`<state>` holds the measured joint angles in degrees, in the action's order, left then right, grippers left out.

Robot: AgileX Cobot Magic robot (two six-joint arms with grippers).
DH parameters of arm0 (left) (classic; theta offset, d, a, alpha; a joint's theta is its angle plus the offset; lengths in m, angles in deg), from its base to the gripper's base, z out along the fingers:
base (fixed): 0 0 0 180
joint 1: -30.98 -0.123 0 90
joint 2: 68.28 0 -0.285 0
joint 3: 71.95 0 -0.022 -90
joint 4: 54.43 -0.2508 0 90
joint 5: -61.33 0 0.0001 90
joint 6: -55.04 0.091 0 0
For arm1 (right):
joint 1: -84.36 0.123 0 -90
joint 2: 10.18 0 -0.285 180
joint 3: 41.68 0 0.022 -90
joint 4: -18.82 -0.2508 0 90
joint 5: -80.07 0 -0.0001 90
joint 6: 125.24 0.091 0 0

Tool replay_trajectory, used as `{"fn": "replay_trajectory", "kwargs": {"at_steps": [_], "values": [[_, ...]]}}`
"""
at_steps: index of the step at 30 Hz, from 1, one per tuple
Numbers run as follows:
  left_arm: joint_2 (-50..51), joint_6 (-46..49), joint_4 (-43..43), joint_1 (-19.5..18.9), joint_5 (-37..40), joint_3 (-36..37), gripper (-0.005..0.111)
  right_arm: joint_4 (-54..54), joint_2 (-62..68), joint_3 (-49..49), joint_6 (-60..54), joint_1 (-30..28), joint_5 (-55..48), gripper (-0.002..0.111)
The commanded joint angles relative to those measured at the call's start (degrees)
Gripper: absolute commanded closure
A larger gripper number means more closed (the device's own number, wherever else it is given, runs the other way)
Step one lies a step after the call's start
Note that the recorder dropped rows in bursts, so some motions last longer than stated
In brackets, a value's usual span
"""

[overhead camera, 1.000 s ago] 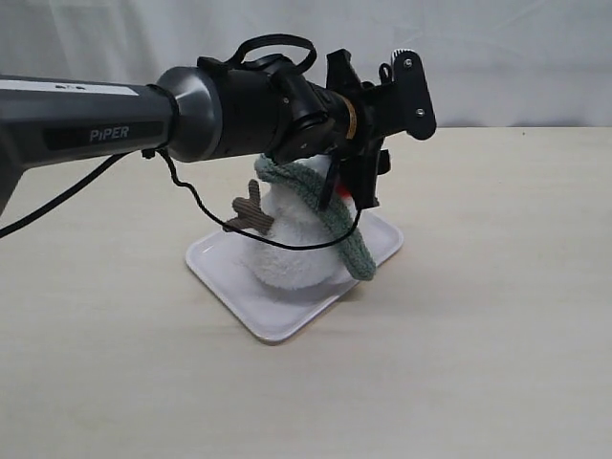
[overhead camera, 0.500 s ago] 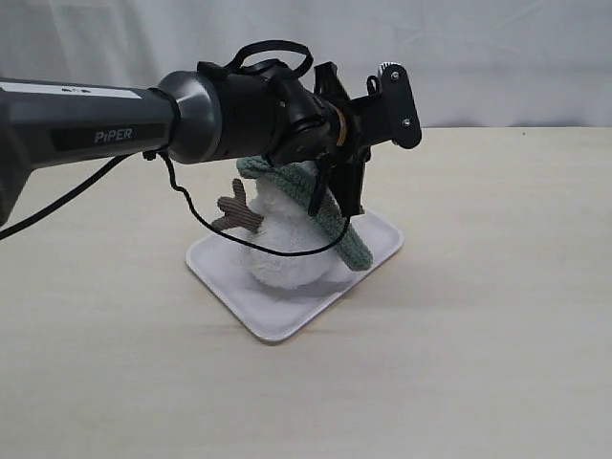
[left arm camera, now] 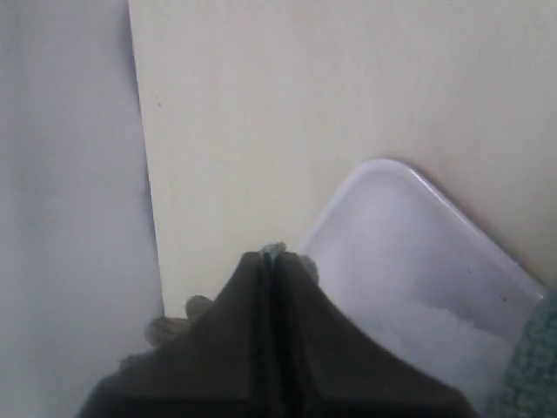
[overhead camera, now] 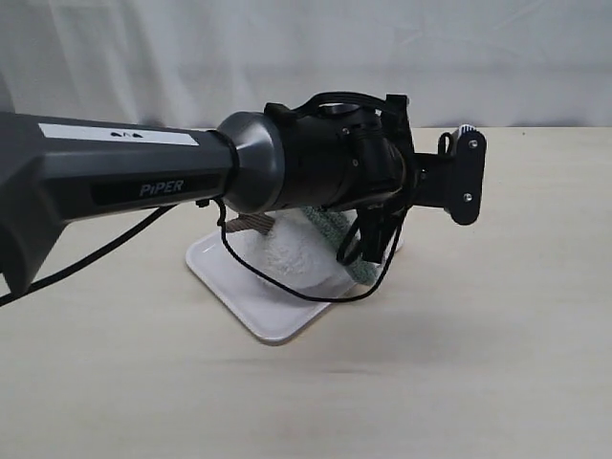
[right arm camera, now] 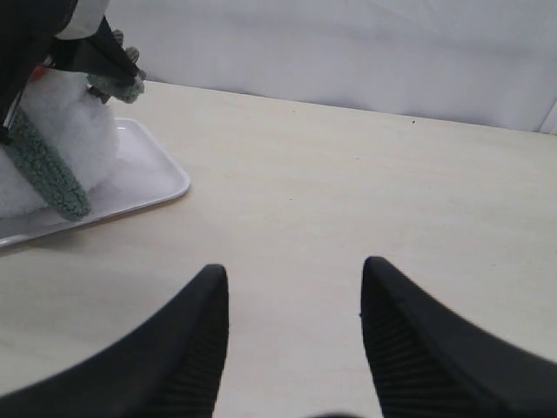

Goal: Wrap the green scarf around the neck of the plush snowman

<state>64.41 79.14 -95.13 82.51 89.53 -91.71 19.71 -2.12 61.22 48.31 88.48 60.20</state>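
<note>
Meanwhile, the left gripper (left arm camera: 274,257) pinches the grey-green knit scarf (right arm camera: 48,170) over the fluffy white plush snowman (right arm camera: 83,131) on a white rectangular tray (right arm camera: 161,178); right gripper (right arm camera: 291,279) gapes wide, off the tray.

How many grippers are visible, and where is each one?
2. The left gripper, shut on an end of the green scarf, is beside the plush snowman on the white tray. The right gripper, open, is above the table, away from the tray.
</note>
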Motion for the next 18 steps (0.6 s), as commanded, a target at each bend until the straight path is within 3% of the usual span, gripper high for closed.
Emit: {"fn": "replay_trajectory", "kwargs": {"at_steps": [1,5,8,14,18], "values": [[0.3,1.3,2.8,0.8,5.5,-0.4,0.107,-0.1,-0.3,-0.1,0.0,-0.1,0.3,0.062],[0.3,1.8,9.6,0.8,3.8,-0.4,0.107,-0.1,-0.3,-0.1,0.0,-0.1,0.3,0.062],[0.3,4.8,13.8,0.8,6.9,-0.4,0.107,-0.1,-0.3,-0.1,0.0,-0.1,0.3,0.062],[0.3,4.8,13.9,0.8,8.7,-0.4,0.106,-0.1,-0.3,-0.1,0.0,-0.1,0.3,0.062],[0.2,4.4,12.8,0.8,8.2,-0.4,0.091,-0.1,-0.3,-0.1,0.0,-0.1,0.3,0.062]]}}
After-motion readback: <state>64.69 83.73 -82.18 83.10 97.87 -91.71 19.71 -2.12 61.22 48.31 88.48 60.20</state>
